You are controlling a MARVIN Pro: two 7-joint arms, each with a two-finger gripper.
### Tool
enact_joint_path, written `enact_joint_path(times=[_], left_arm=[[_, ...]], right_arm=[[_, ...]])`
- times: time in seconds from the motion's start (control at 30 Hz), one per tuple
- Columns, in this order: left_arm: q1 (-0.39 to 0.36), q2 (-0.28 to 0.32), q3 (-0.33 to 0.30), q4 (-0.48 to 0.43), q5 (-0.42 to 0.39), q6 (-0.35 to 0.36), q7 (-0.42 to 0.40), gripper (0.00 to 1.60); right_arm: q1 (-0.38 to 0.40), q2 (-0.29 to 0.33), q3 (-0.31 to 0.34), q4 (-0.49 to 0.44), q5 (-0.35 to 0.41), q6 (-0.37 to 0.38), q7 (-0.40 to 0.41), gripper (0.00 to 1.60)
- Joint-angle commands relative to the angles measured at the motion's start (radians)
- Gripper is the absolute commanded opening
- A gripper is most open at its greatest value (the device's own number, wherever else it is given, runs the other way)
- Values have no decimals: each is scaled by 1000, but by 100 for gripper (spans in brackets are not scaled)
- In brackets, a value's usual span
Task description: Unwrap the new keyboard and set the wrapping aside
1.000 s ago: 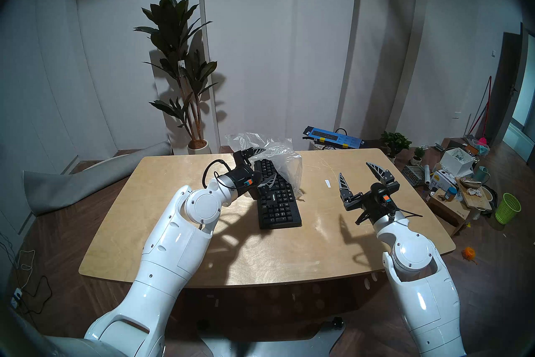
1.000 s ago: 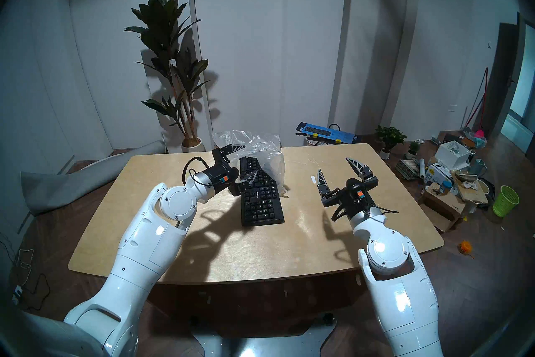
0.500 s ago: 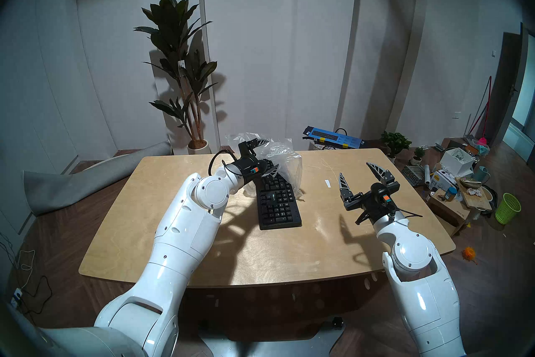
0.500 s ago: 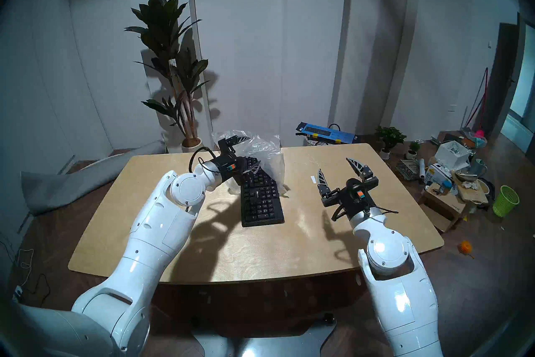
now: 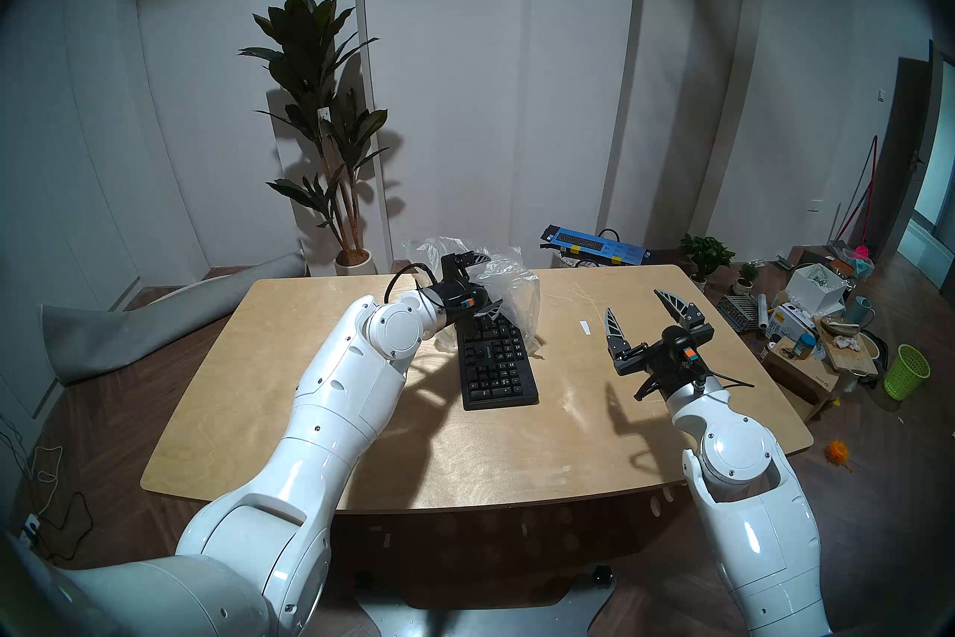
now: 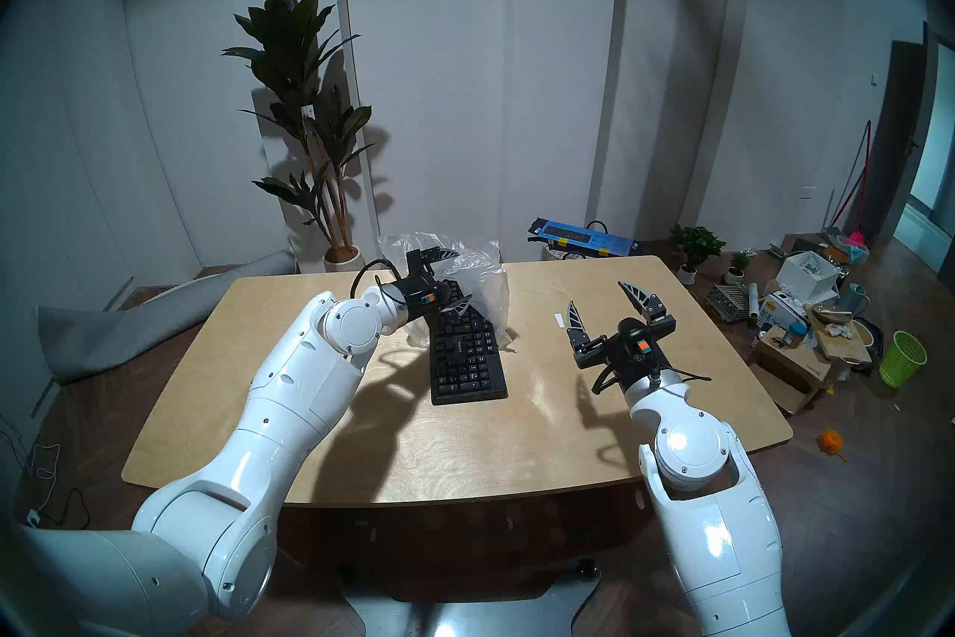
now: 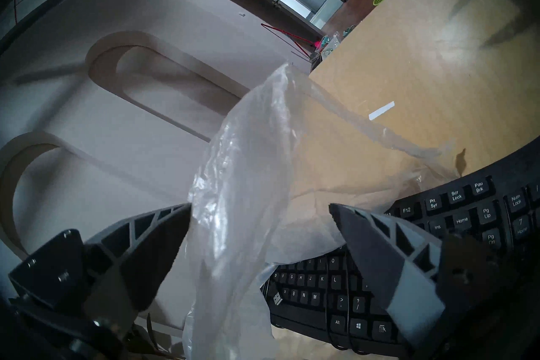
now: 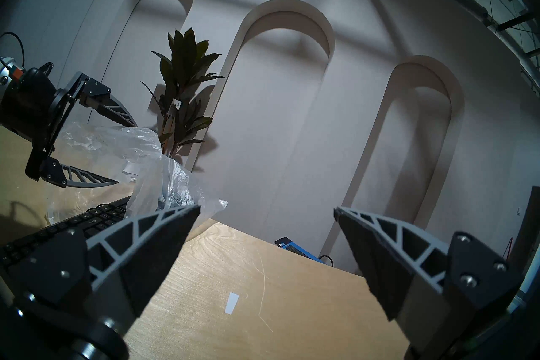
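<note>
- The counter [image 5: 320, 413] is a pale wood top with rounded corners, standing on a dark wood floor.
- The keyboard [image 5: 496, 364] lies flat on the counter, its near end bare; its far end sits inside the wrapping [image 5: 517, 297].
- The wrapping is crumpled over the far part of the counter, rising above the keys.
- My left hand [image 5: 490, 282] is spread wide at the wrapping, above the keyboard's far end; one finger is over the plastic, the other just over the keys. In the left wrist view the plastic passes between my fingers [image 7: 146, 239], ungripped.
- My right hand [image 5: 641, 318] is spread wide and empty, above bare counter, well apart from the keyboard.
- A small white strip [image 5: 585, 327] lies on the counter between the wrapping and my right hand.
- Behind the counter: a white wall with arched recesses, a tall potted plant [image 5: 325, 124], and a blue box [image 5: 594, 245].
- A green basket [image 5: 905, 371] stands among clutter on the floor to the right.
</note>
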Motion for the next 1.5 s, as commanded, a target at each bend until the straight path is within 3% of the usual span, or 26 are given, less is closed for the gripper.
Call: enact_joint_path(times=[0.0,0.2,0.23,0.57,0.6,0.63,1.2,1.37,1.47], left_arm=[[-110,-5,2,58,34,-37,-1,160],[-175,-13,-8,131,49,-51,-3,160],[-146,-16,-23,105,51,-53,6,160],[-225,-13,-80,126,36,-95,-1,160],[-256,-12,-79,160,34,-100,-6,160],[-232,-11,-91,139,36,-103,0,160],[-396,8,-55,478,104,-156,-35,160],[-415,-11,-85,513,87,-133,-37,160],[-434,-35,-147,555,27,-101,-51,160]], right_arm=[[7,4,-3,-22,-4,-13,2,160],[7,5,-3,-22,-4,-14,1,160],[7,5,-3,-21,-4,-15,1,160],[6,7,-4,-23,-5,-18,-1,160],[6,8,-4,-23,-6,-19,-1,160],[6,8,-4,-23,-6,-20,-1,160],[4,13,-7,-24,-10,-29,-4,160],[4,13,-7,-23,-11,-30,-5,160],[4,14,-8,-22,-11,-29,-6,160]])
